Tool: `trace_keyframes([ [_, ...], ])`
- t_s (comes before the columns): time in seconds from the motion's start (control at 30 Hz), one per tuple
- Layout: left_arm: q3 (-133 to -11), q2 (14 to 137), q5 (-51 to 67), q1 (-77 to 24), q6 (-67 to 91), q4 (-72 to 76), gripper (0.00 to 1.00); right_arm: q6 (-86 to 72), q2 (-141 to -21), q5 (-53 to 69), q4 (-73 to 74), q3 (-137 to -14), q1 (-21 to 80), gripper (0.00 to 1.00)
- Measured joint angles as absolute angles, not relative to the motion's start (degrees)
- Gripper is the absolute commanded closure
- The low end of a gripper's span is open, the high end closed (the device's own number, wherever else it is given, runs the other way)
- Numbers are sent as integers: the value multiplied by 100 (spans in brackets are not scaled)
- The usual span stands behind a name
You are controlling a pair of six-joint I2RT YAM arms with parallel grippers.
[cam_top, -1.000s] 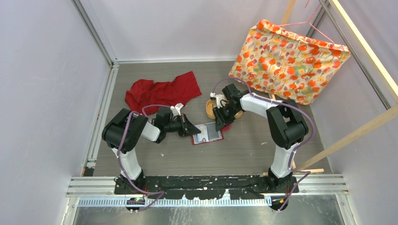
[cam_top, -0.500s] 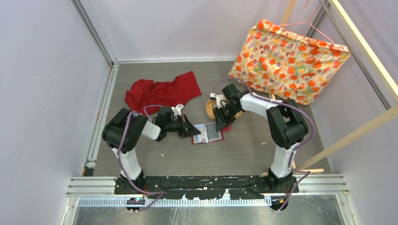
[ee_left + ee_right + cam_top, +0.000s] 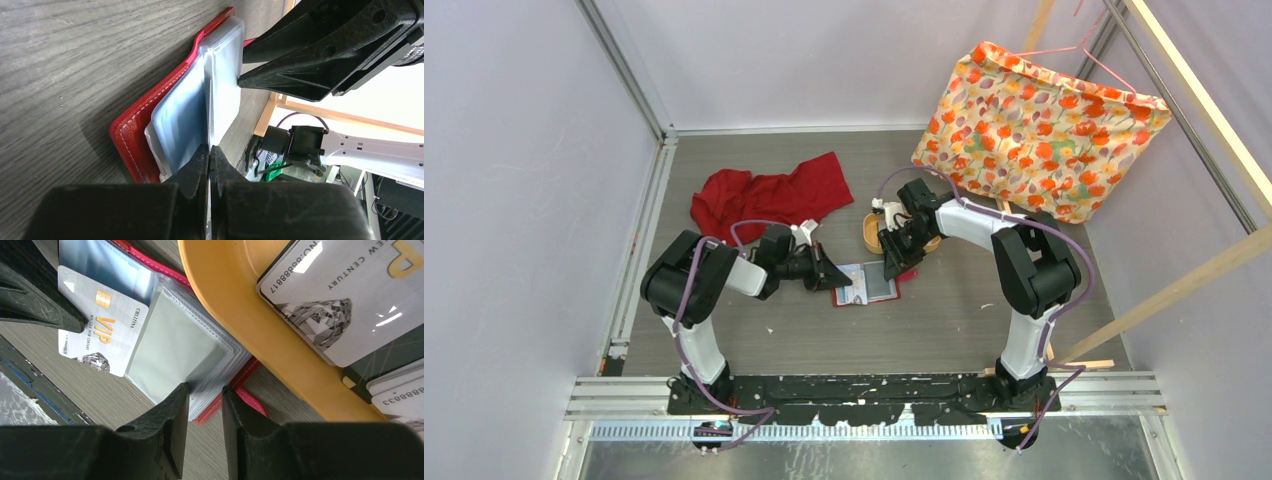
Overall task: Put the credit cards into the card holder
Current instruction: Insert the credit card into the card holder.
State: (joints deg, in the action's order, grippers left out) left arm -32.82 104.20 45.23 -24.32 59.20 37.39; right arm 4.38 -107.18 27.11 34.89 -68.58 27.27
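Red card holder (image 3: 865,285) lay open, clear sleeves (image 3: 175,347) fanned; left claw (image 3: 209,152) at nine o'clock clenched a silver card, right claw (image 3: 205,390) parted.

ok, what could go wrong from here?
1. Left gripper pinches just one thin silver card; it may slip free if pulled.
2. Right gripper, jaws apart, sits close to the tray rim; a sweep could knock the tray or drag the wallet.
3. The two grippers nearly meet at the sleeve and might collide.

Pale lilac walls (image 3: 514,150), grey wood-grain tabletop (image 3: 944,330), floral cushion (image 3: 1034,125) beside a timber frame (image 3: 1204,85).
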Motion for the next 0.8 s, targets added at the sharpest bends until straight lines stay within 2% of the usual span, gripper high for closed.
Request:
trace_keyframes([
  [0.8,-3667,10215,4630,-2432,5511,2891,100,443,-10718,2709,3553,-6871,2727,66],
])
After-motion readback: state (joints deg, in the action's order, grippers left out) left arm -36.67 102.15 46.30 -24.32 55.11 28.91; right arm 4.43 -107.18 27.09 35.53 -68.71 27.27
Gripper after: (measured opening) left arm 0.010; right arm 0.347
